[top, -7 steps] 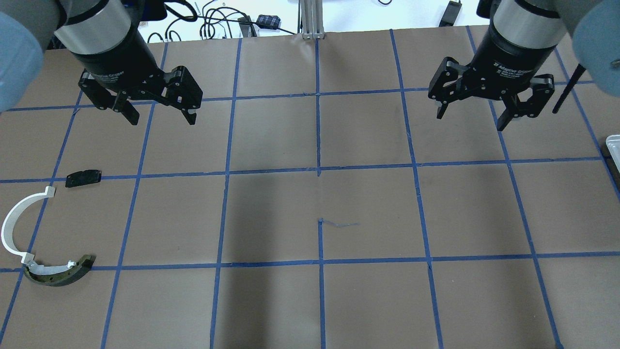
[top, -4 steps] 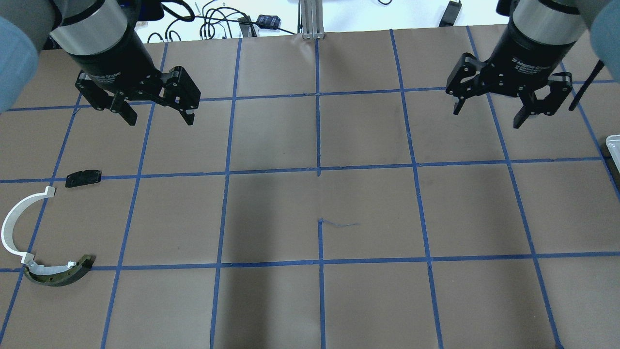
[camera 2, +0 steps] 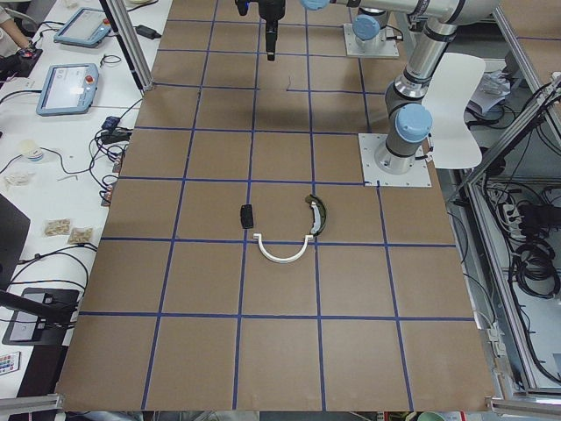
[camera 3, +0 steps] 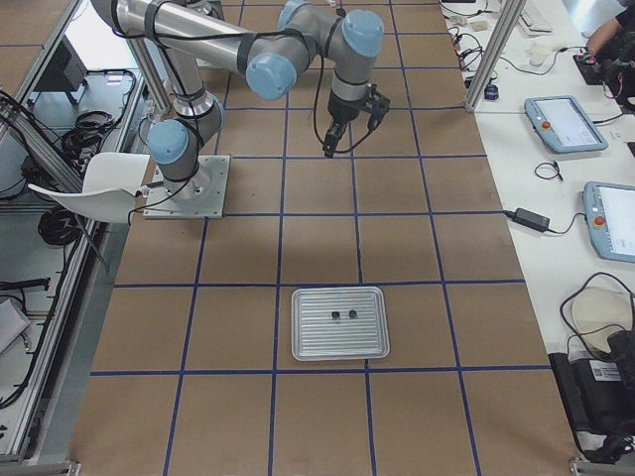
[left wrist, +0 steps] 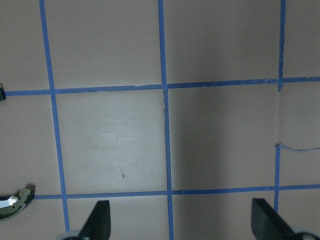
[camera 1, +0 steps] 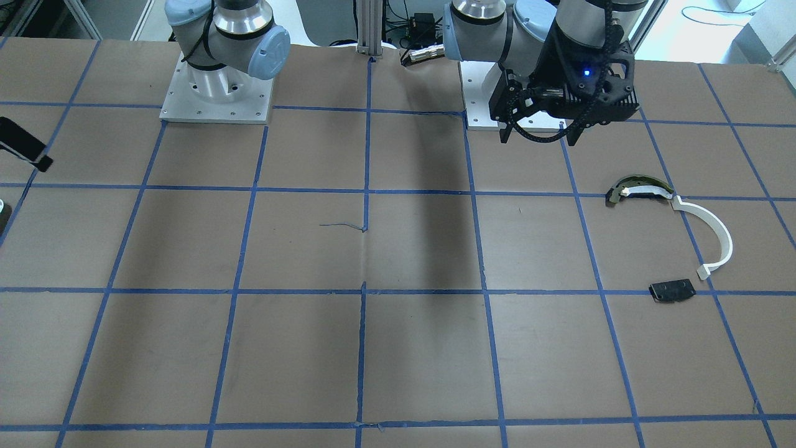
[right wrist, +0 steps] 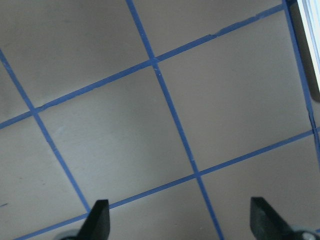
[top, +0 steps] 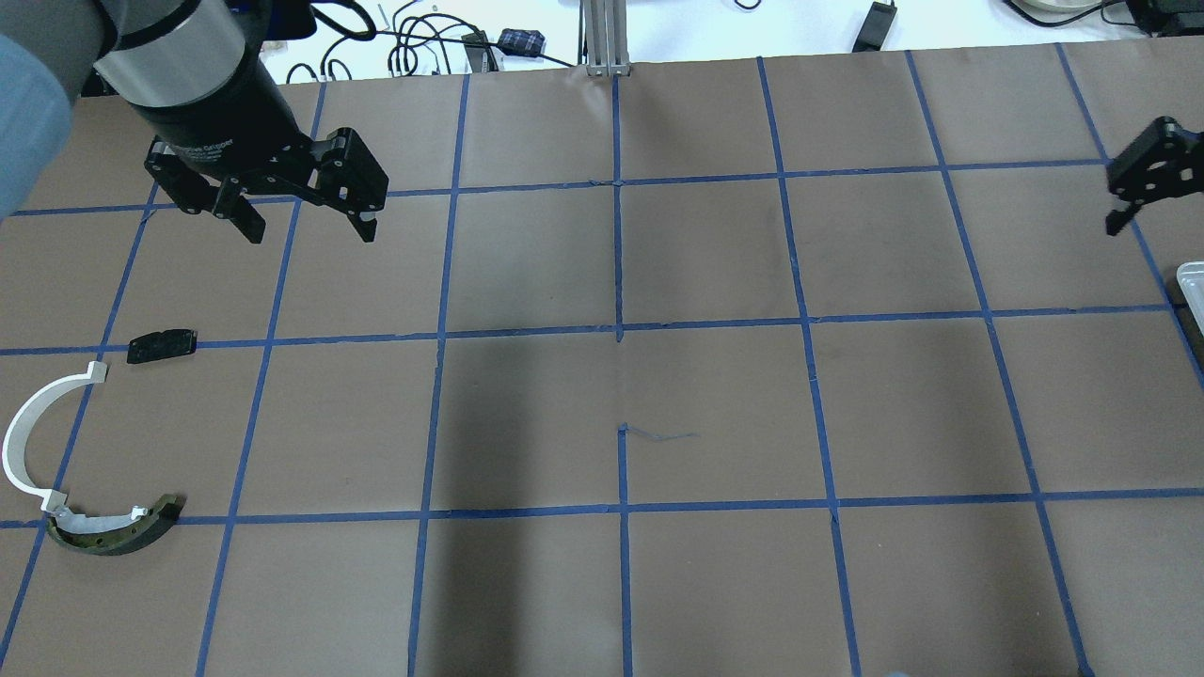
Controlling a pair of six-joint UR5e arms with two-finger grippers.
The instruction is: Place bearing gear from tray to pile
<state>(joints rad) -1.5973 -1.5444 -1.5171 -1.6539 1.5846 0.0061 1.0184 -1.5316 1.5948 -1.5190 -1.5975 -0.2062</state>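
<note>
The metal tray [camera 3: 303,342] lies at the table's right end, with two small dark parts [camera 3: 336,315] on it, too small to identify. Its rim shows in the overhead view [top: 1193,278]. The pile is at the left: a white arc strip [top: 21,442], a dark curved piece [top: 118,532] and a small black plate [top: 162,345]. My left gripper [top: 310,230] is open and empty, hovering to the right of the pile. My right gripper [right wrist: 180,225] is open and empty above bare table, with the tray rim [right wrist: 309,45] at its view's upper right.
Brown paper with a blue tape grid covers the table [top: 621,395]. Cables and a power brick [top: 520,40] lie beyond the far edge. Tablets [camera 3: 566,124] sit on a side bench. The arm bases [camera 1: 216,93] stand at the robot's side.
My right gripper has moved right, toward the tray, and is now mostly past the overhead view's right edge. My left gripper has barely moved. Both stay open.
</note>
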